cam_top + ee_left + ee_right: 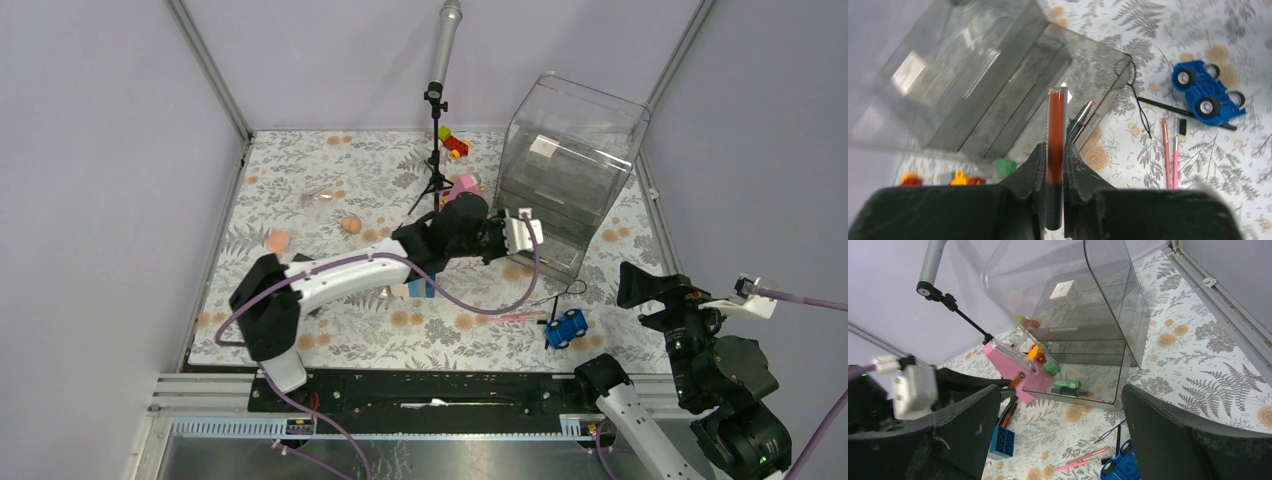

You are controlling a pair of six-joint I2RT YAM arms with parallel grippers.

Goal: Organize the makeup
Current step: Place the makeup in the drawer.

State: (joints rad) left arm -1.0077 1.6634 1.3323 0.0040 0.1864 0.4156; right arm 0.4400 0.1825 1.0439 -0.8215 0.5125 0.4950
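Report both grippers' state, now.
Left gripper: shut on the red tube.
Right gripper: open, holding nothing.

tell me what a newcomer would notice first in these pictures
The left gripper, stretched over the middle of the flowered table, is shut on a slim red-brown tube with a dark end. The tube points at the clear plastic drawer organiser at the far right. A blue toy car sits near the front edge, beside thin pink pencils.
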